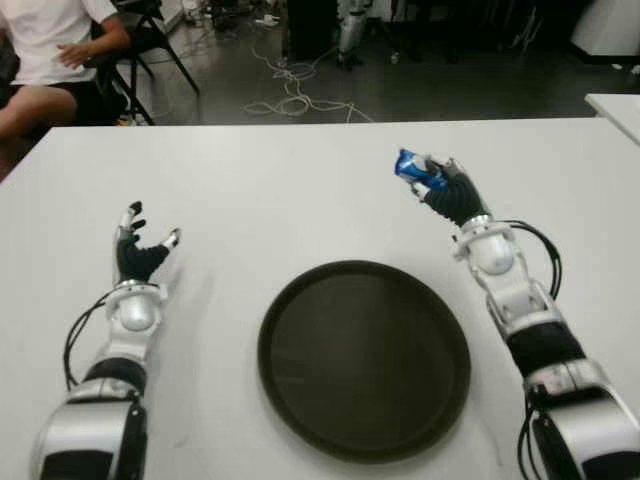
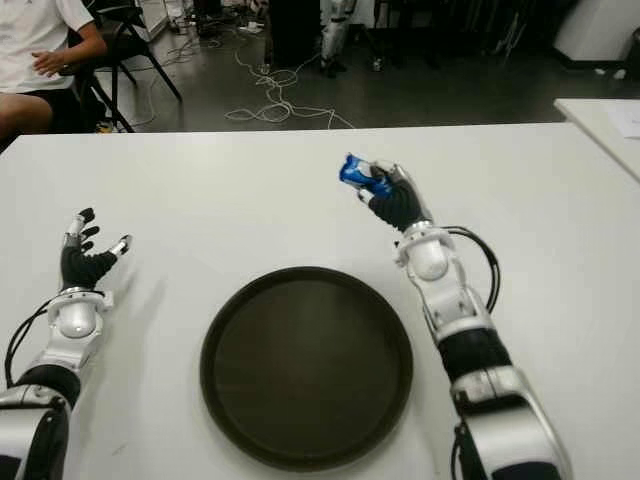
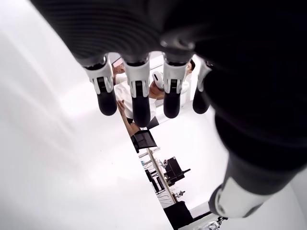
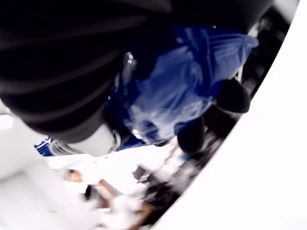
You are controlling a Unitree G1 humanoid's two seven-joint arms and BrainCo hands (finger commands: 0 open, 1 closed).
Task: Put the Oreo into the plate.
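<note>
Right wrist view: Oreo (image 4: 192,86) clasped inside right robot hand (image 1: 447,187).

- Oreo pack (image 1: 416,170): shiny blue w/ white bits, in my right hand (image 1: 452,192).
- My hands: black palms & fingers, silver-white wrists; left hand (image 1: 140,250) same.
- Plate (image 1: 364,358): dark brown-black, plain, no pattern.
- Table (image 1: 260,190): plain white.
- Floor (image 1: 420,90): dark grey, pale cables (image 1: 290,95).
- Person (image 1: 50,50): white shirt.
</note>
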